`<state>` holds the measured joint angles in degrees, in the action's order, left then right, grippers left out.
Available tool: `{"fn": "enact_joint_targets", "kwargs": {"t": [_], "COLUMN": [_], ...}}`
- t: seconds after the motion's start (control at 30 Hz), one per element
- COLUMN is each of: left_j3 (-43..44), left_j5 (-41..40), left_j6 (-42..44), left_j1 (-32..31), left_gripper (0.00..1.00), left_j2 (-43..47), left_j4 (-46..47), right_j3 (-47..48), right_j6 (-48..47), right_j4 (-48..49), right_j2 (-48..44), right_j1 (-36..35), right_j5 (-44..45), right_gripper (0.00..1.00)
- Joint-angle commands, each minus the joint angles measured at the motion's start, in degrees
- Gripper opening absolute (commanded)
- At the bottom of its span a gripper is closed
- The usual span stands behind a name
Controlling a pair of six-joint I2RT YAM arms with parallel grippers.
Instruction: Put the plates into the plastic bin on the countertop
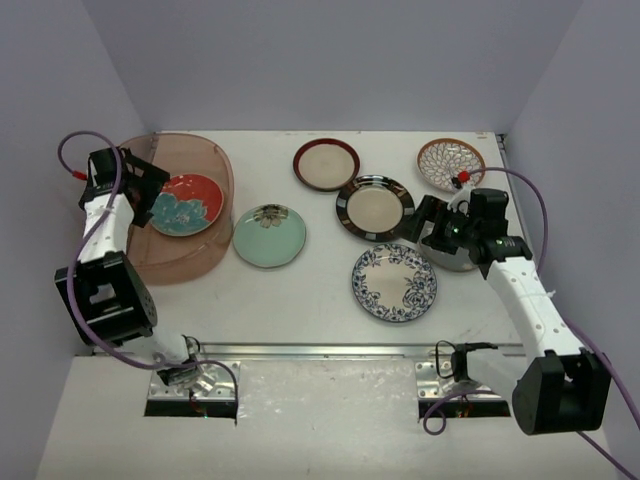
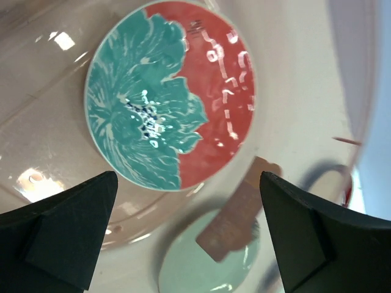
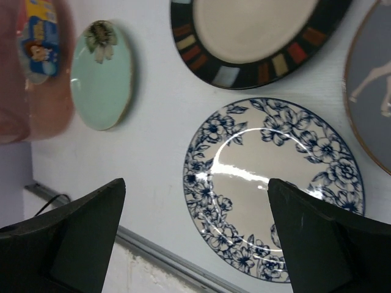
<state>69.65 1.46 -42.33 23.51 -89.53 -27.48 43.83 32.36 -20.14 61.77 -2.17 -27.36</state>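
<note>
Top external view: red-and-teal plate (image 1: 186, 204) lies in the bin (image 1: 215, 165); six plates (image 1: 394, 282) wait on the counter (image 1: 300, 300). Left claw (image 2: 188, 178) and right claw (image 3: 195, 183) stand apart, empty.

Looked like robot lab test cell: plain lilac walls (image 1: 330, 60) enclosed white countertop (image 1: 300, 300); metal rail (image 1: 330, 350) ran along countertop's near edge.

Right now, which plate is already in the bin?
The red-and-teal floral plate: it alone lies flat inside the plastic bin. The rest, such as the mint green plate just outside the bin, sit on the countertop.
</note>
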Motion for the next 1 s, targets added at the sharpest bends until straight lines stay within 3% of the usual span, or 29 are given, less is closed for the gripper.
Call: {"fn": "enact_joint_targets", "kwargs": {"t": [0.0, 0.13, 0.23, 0.37, 0.5, 0.6, 0.83, 0.9, 0.97], "left_j3": [2.44, 2.10, -2.55, -14.19, -16.31, -16.27, -19.11, -18.97, -18.43], "left_j5": [-0.31, 2.40, 9.12, 24.70, 21.60, 14.61, 20.31, 20.39, 20.69], "left_j6": [0.37, 2.57, 6.00, 7.05, 11.62, 14.52, 16.29, 16.49, 16.57], "left_j1": [-0.44, -0.49, -0.72, -1.34, -4.86, -9.30, -12.84, -13.44, -13.49], "left_gripper": [1.00, 1.00, 1.00, 1.00, 1.00, 1.00, 1.00, 1.00, 1.00], "left_j2": [8.90, 17.46, 27.27, 36.43, 42.64, 46.36, 46.99, 47.27, 47.76], "left_j4": [-4.11, -4.25, 0.11, 5.94, 2.27, 0.86, 2.69, 2.69, 2.72], "right_j3": [-0.07, -2.55, -6.51, -12.02, -17.15, -21.16, -28.63, -29.45, -30.16], "right_j6": [1.23, 6.55, 6.10, 1.72, 1.94, 3.21, 3.75, 4.01, 4.45], "right_j4": [-3.98, -6.31, -6.03, -5.17, -4.84, -0.73, 13.17, 15.86, 18.34], "right_j2": [0.95, -0.42, -2.61, -4.48, -5.59, -3.95, -0.59, 1.54, 5.42], "right_j1": [0.06, 0.21, 0.77, 0.86, 1.81, 3.74, 3.84, 3.98, 3.93], "right_j5": [13.83, 25.67, 27.09, 24.99, 26.84, 19.21, 8.50, 7.13, 4.09], "right_gripper": [0.99, 0.99, 0.99, 0.99, 0.99, 0.97, 0.76, 0.62, 0.55]}}
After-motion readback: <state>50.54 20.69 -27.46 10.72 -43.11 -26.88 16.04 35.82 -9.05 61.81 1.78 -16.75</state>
